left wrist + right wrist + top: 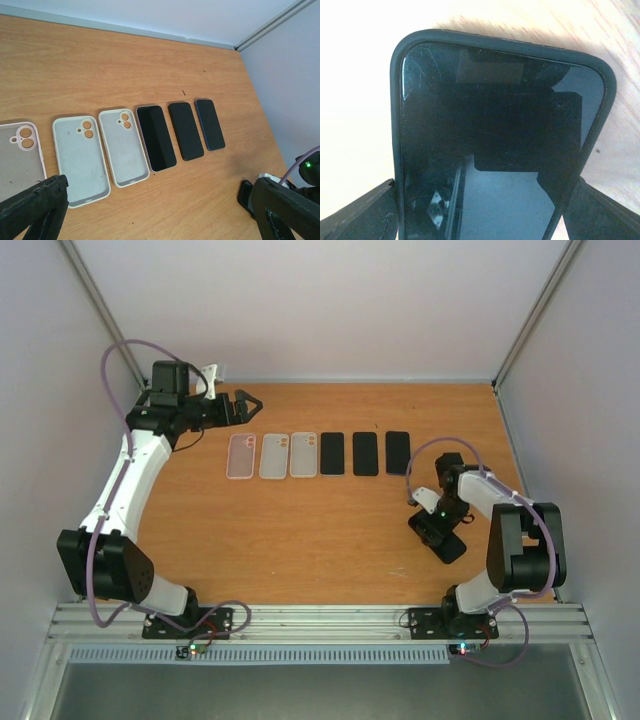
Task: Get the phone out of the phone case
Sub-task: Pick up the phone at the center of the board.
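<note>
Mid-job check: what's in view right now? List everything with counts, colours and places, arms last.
Empty cases: three, one clear-pinkish and two off-white, left half of the mid-table row.
Bare phones: three, black, right half of the same row, lying flat.
Cased phone: one, black screen in a dark case, near right, apart from the row.
Table: one, orange-brown wood.
Left gripper: one, black, open, holding nothing, at the far left beside the row.
Right gripper: one, black, fingers either side of the cased phone; grip unclear.
</note>
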Controlling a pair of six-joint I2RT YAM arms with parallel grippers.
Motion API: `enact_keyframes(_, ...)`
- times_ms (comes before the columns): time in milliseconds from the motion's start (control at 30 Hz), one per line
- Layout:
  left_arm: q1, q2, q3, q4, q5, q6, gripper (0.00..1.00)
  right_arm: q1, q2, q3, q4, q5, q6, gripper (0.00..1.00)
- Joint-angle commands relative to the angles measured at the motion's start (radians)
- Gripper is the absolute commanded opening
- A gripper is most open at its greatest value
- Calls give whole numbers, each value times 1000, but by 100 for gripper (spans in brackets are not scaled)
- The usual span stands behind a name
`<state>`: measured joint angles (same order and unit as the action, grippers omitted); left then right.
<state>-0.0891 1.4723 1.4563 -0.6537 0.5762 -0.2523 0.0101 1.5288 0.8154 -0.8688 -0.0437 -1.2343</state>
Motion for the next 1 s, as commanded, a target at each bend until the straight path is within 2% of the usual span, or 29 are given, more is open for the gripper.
enact_keyframes(0, 2, -23, -34, 28, 5, 34, 99, 30, 0, 82, -92, 12, -63, 63)
enact_keyframes(400, -23, 65, -163, -9, 239, 57, 99, 246, -117, 197, -143, -56, -242, 63)
enact_keyframes(533, -96, 101, -220, -19, 279, 78, 99, 357, -175, 226, -167, -66, -280, 63)
enact_keyframes(733, -236, 123, -328, 24, 360, 77, 97, 549, -247, 223, -169, 0, -336, 61)
enact_keyframes(967, -358, 205, -267, -78, 461, 145, 88, 713, -270, 249, -188, 66, -357, 62)
